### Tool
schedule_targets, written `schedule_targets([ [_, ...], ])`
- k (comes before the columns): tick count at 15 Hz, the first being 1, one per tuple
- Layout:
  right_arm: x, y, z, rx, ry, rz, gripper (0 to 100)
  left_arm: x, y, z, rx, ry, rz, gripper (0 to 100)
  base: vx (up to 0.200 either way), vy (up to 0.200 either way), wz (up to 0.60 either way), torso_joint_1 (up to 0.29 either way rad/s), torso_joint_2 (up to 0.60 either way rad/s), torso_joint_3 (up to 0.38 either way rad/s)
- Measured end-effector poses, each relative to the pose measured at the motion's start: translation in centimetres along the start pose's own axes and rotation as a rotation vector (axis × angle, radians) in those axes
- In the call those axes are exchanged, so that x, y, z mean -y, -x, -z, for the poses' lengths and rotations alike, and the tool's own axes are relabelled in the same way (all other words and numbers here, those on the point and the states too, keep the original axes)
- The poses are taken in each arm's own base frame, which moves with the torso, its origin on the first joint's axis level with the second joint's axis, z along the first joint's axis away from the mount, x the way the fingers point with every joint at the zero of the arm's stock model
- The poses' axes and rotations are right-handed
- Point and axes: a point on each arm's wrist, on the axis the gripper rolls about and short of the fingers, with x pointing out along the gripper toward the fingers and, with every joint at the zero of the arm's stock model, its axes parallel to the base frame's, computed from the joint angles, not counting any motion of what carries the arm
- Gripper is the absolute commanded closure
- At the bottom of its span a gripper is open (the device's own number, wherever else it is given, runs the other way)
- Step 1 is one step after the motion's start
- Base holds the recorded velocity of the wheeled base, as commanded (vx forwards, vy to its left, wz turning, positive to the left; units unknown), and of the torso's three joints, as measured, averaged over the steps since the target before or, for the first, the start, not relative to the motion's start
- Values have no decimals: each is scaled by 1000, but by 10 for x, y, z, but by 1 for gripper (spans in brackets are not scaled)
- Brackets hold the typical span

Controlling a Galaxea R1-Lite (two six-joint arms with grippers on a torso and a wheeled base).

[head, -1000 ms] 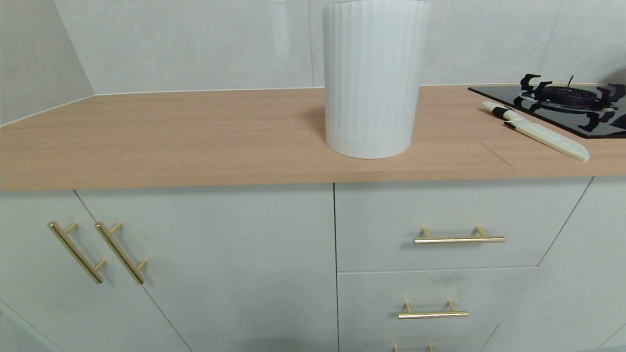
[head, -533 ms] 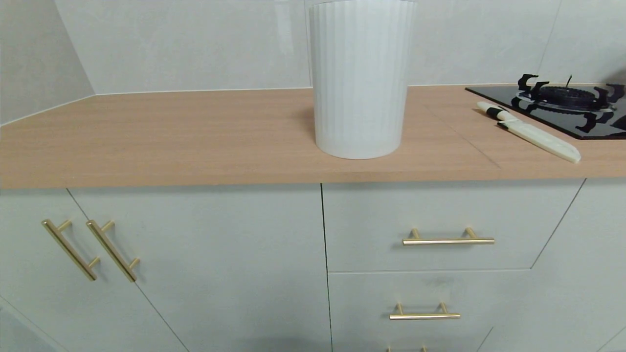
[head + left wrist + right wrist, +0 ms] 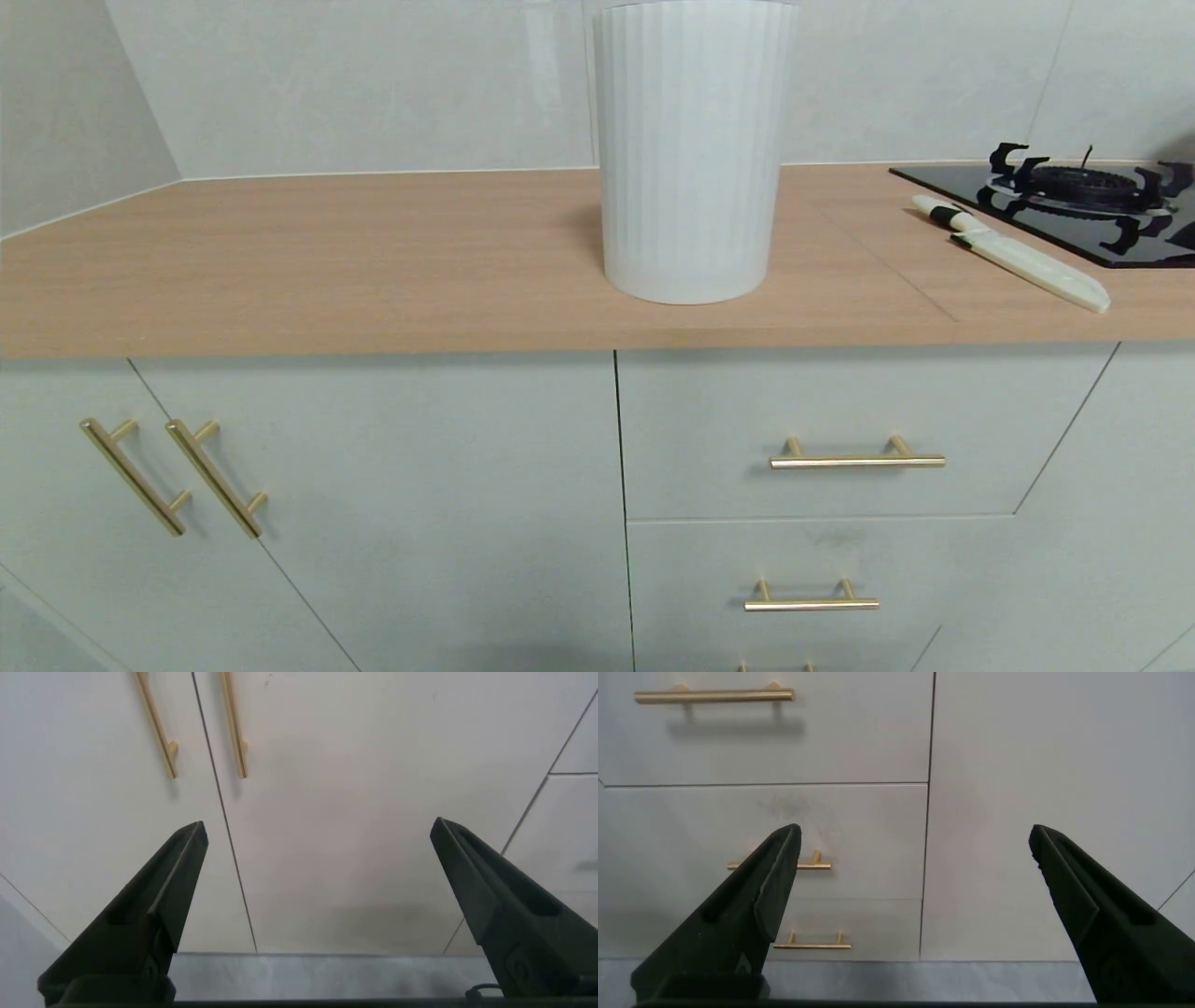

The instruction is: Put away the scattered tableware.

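A knife (image 3: 1013, 252) with a cream blade and a cream and black handle lies on the wooden counter (image 3: 327, 261) at the right, just in front of the hob. A tall white ribbed container (image 3: 691, 159) stands upright near the counter's front edge, in the middle. My left gripper (image 3: 318, 826) is open and empty, low down, facing the cabinet doors. My right gripper (image 3: 915, 831) is also open and empty, facing the drawer fronts below the counter.
A black glass hob (image 3: 1074, 201) with a burner grate sits at the counter's far right. Below are cabinet doors with gold bar handles (image 3: 173, 476) and drawers with gold handles (image 3: 857, 459). Tiled walls close the back and left.
The head camera shifted between the oldest frame and half a second ago, sliding the whole picture a little left. Nothing on the counter has moved since.
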Motion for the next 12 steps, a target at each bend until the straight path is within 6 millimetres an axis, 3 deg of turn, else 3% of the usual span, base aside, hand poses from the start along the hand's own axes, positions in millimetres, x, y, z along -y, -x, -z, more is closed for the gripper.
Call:
schedule_targets([
  [4, 0, 0, 0, 0, 0, 0, 0, 0, 0, 0, -1, 1, 0, 0, 0, 0, 0, 23, -215, -293],
  [12, 0, 0, 0, -1, 0, 0, 0, 0, 0, 0, 0, 4, -1, 0, 0, 0, 0, 105, -498, -341],
])
